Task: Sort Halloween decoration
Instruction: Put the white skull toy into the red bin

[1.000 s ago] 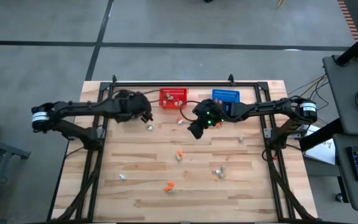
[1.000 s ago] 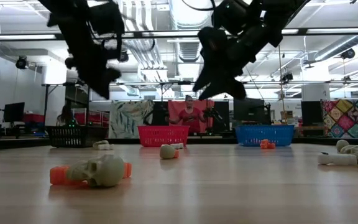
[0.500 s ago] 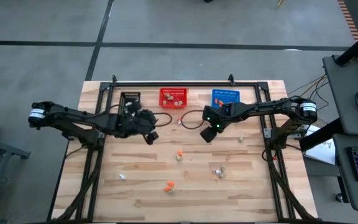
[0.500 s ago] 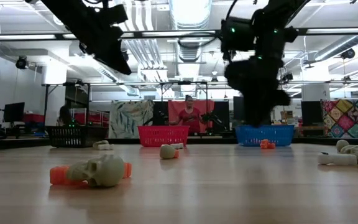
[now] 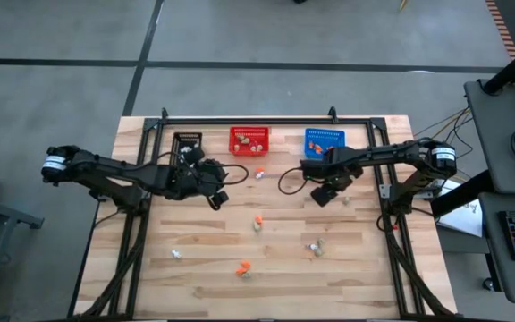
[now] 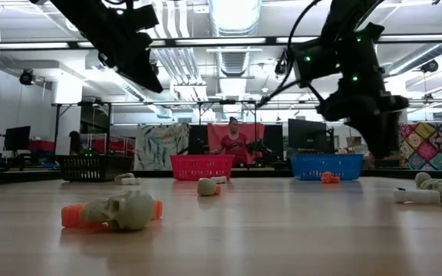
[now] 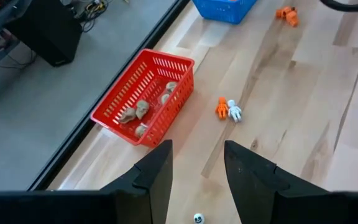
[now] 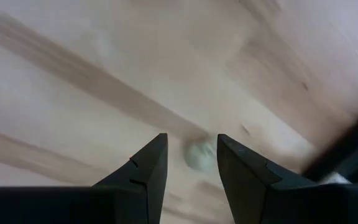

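Hovering over the bench [image 5: 195, 268], both arms sit above the wood near its far edge, neither touching anything

Left gripper [image 5: 215, 190]: just in front of the black basket [image 5: 187, 141], raised off the bench. Its wrist view shows the two fingers [image 7: 156, 174] apart with a small white skull-faced piece on the wood between them, nothing gripped. That view looks past them at the red basket [image 7: 146, 97], which holds a few beige-grey trinkets [image 7: 138, 111]; an orange-and-white pair [image 7: 228, 109] lies on the bench just beside it, more orange bits [image 7: 286, 12] near the blue basket [image 7: 224, 7]

Right gripper [image 5: 325, 193]: in front of the blue basket, also off the surface. Jaws released; its wrist view shows a small pale trinket [image 8: 199, 154] on the wood in the gap between the fingers [image 8: 143, 171], blurred, can't tell whether it's touched. A pale piece [image 5: 346, 199] sits just beside this gripper on its outer side

Rest of the decorations are loose mid-bench: an orange piece [image 5: 257, 221] near the centre, a beige-grey cluster [image 5: 315, 246] to its right, a white one [image 5: 176, 254] toward the left front, an orange one [image 5: 243, 266] nearest the front edge. Low view puts a skull [image 6: 127, 210] on an orange piece closest to the camera, a round pale one [image 6: 206, 186] behind it

A person [image 6: 235, 138] shows in the room beyond the bench
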You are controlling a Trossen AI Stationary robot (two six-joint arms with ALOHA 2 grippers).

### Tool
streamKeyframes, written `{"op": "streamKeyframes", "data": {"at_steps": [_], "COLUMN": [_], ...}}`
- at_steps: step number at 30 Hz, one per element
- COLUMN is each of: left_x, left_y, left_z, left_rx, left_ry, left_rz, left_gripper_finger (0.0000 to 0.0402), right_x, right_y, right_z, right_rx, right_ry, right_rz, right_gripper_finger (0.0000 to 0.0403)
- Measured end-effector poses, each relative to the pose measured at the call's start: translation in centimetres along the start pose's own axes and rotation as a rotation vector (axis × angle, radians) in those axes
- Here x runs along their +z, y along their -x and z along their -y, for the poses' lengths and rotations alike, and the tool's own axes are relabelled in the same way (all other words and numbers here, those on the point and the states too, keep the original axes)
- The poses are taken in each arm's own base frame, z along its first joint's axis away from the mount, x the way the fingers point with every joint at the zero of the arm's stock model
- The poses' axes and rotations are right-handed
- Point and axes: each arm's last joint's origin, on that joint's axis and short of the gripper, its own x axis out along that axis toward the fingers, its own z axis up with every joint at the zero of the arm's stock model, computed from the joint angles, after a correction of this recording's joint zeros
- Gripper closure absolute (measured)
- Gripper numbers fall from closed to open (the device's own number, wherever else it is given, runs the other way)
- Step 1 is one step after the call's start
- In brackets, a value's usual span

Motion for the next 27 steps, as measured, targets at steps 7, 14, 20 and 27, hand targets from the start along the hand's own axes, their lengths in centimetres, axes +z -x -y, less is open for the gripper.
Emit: {"op": "streamKeyframes", "data": {"at_steps": [7, 14, 20, 27], "left_x": [-0.1, -0.2, -0.3, -0.3], "left_y": [-0.1, -0.3, -0.4, -0.4], "left_z": [0.1, 0.2, 0.2, 0.2], "left_rx": [0.002, 0.005, 0.006, 0.007], "left_ry": [-0.006, -0.011, -0.018, -0.018], "left_rz": [-0.006, -0.012, -0.02, -0.02], "left_gripper_finger": [0.0274, 0.0274, 0.0274, 0.0274], "right_x": [-0.8, -1.2, -2.2, -3.6], "right_y": [0.1, 0.4, 0.2, -1.1], "right_z": [0.7, 0.9, 1.2, 1.4], "right_rx": [-0.055, -0.049, -0.05, -0.011], "right_ry": [0.021, 0.04, 0.016, -0.052], "right_rz": [-0.095, -0.089, -0.081, -0.026], "right_gripper_finger": [0.027, 0.024, 0.0217, 0.0207]}}
